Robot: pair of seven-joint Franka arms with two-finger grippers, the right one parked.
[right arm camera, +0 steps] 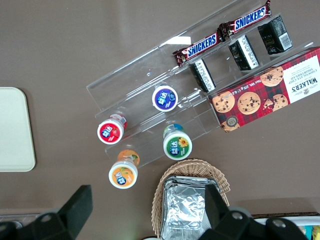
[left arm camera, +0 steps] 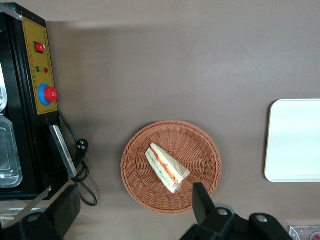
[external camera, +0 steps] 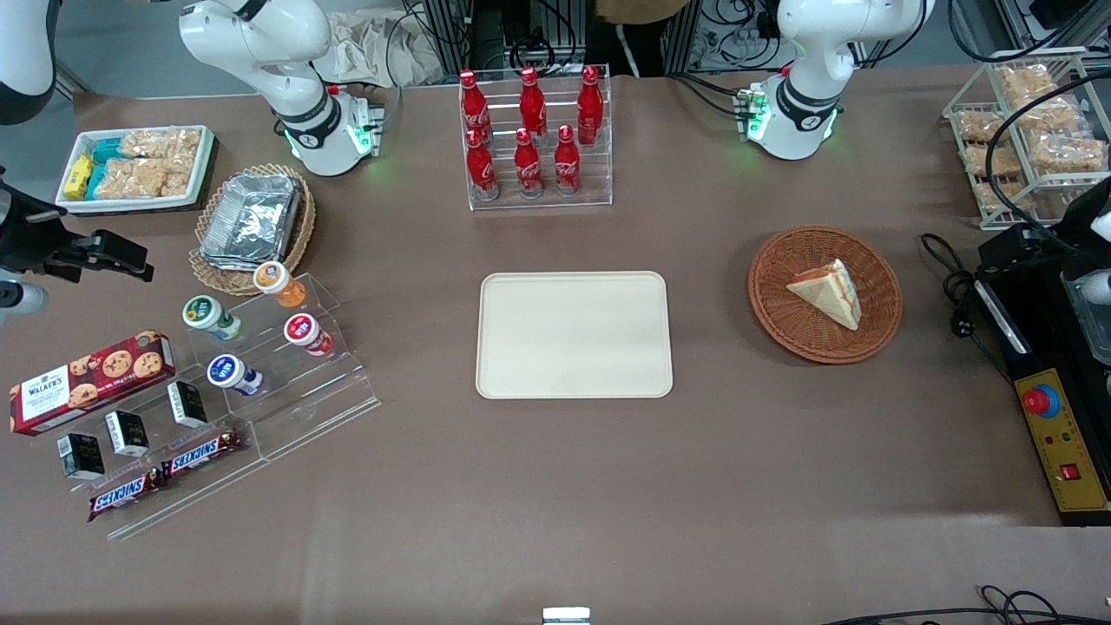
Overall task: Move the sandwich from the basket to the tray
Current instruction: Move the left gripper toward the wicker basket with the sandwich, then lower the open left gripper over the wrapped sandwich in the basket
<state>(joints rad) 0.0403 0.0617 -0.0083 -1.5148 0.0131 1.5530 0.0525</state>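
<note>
Brown table (external camera: 555, 503) fills the front view and runs right up to the camera; all items sit on it.

Tray (external camera: 573, 334): cream, rectangular, flat in the middle of the table, nothing on it. It lies nearer the camera than the rack of red cola bottles (external camera: 534, 139).

Basket (external camera: 764, 295): round, reddish-brown wicker, toward the working arm's end of the table, well apart from the tray with bare tabletop between them. A black control box (external camera: 1055, 434) with a red button sits at the table's edge at that same end, near the basket but not touching it.

Gripper (left arm camera: 134, 187): the left arm's. Fingers spread wide, nothing between them. In the wrist view it hangs high over the basket, looking straight down, not touching wicker or bread. One fingertip (left arm camera: 199, 192) overlaps the basket rim in that view only because it is nearer the lens.

Sandwich (external camera: 829, 291): white-bread wedge with red-orange and green filling, lying in the basket, resting on the weave and not propped on the rim.

Progress: nothing done as far as can be judged. Sandwich not yet grasped, tray bare. Left to do: descend into the basket, close on the wedge, lift, carry across to the tray, set down, release.
</note>
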